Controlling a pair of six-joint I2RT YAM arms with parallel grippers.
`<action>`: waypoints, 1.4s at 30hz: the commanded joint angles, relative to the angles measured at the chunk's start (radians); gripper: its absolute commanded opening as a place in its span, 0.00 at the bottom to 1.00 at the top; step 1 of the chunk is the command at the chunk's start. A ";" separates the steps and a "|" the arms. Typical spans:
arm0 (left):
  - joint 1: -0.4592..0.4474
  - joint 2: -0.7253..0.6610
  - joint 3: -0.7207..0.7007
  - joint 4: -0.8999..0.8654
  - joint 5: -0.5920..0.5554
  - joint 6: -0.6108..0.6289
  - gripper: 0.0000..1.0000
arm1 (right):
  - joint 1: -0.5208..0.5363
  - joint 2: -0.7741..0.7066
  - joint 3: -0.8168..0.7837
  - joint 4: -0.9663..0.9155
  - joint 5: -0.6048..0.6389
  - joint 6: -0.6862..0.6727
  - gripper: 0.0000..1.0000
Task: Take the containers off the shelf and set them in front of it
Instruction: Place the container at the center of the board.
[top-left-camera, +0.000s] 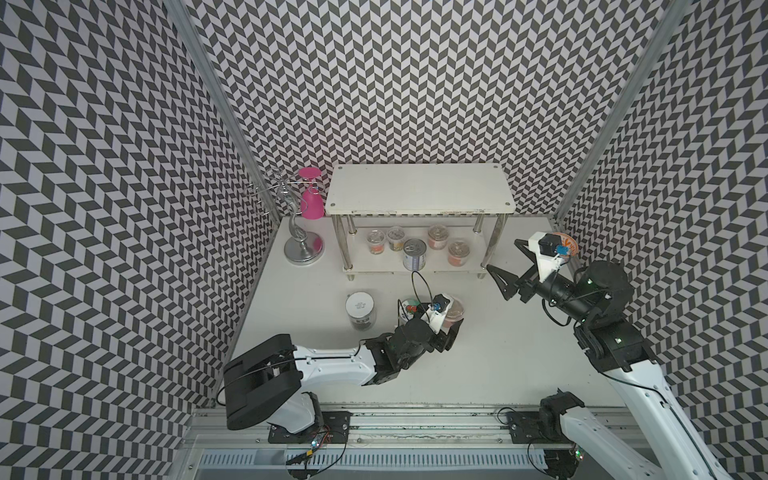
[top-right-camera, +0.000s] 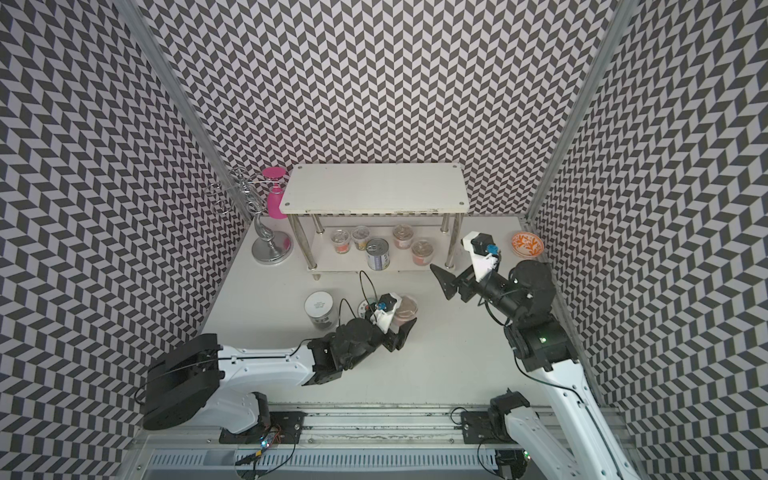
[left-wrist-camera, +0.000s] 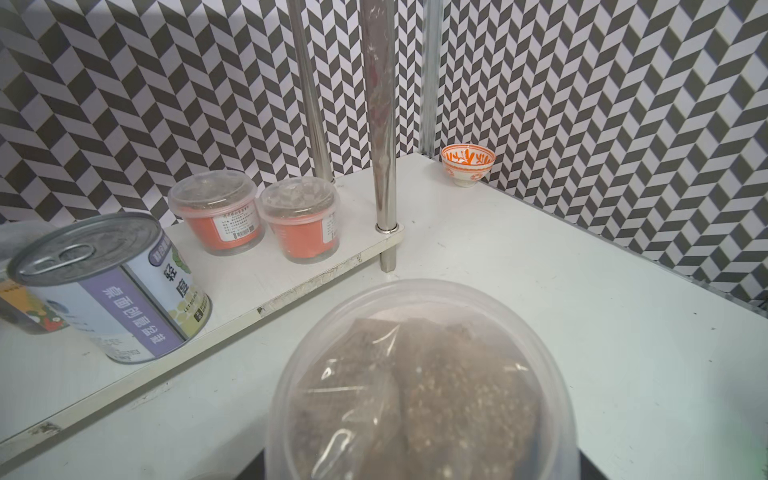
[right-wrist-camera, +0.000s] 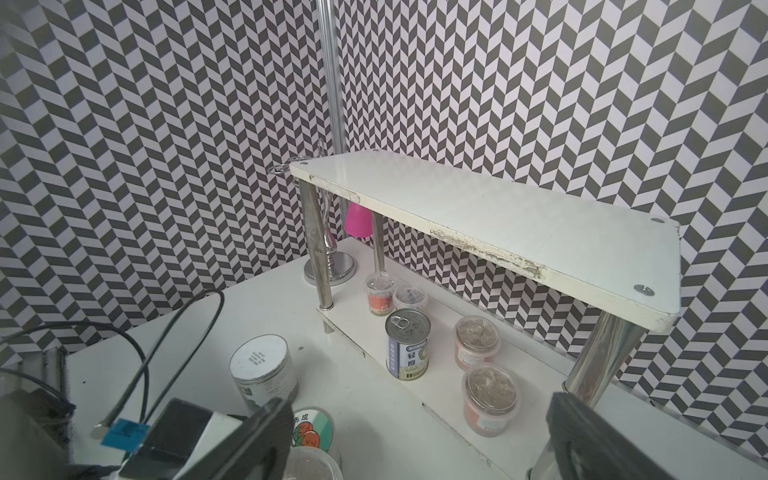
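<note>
- Black-and-white chevron walls box in my white worktop (top-left-camera: 519, 353), with the white two-tier shelf on chrome tube legs (top-left-camera: 419, 187) standing against the back wall.
- My left end effector (top-left-camera: 449, 322) is clasped wide around a short clear foil-topped cup of brown filling (left-wrist-camera: 419, 382), out in front of the shelf. I cannot tell whether its base touches the worktop.
- Near it, also off the shelf, stand a tall clear jar with a white lid (top-left-camera: 360, 309) and a second jar with a green printed lid (right-wrist-camera: 311, 430).
- The lower tier holds a pull-tab tin can with a purple label (top-left-camera: 414, 254) at the front edge. Around it are four short clear cups, one of them near the right end (top-left-camera: 458, 252).
- My right end effector (top-left-camera: 505, 268) hangs released, jaws wide, near the shelf's right end.
- To place this cup well, I judge I should lower it flat and clear of the green-lidded jar. I should let go only once it sits, then back straight off so no finger tips it.
- For the right side, the cup near the right end looks nearest. A chrome leg (left-wrist-camera: 384, 124) stands close to it, so a frontal approach seems safest.
</note>
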 joint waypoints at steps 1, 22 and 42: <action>-0.020 0.065 -0.011 0.194 -0.052 -0.014 0.76 | -0.004 -0.001 0.024 -0.005 0.050 -0.022 1.00; -0.045 0.478 0.137 0.292 -0.155 -0.053 0.76 | 0.018 0.003 0.045 -0.023 0.188 -0.059 1.00; -0.015 0.577 0.212 0.186 -0.157 -0.121 0.86 | 0.015 -0.006 0.023 -0.022 0.188 -0.043 0.99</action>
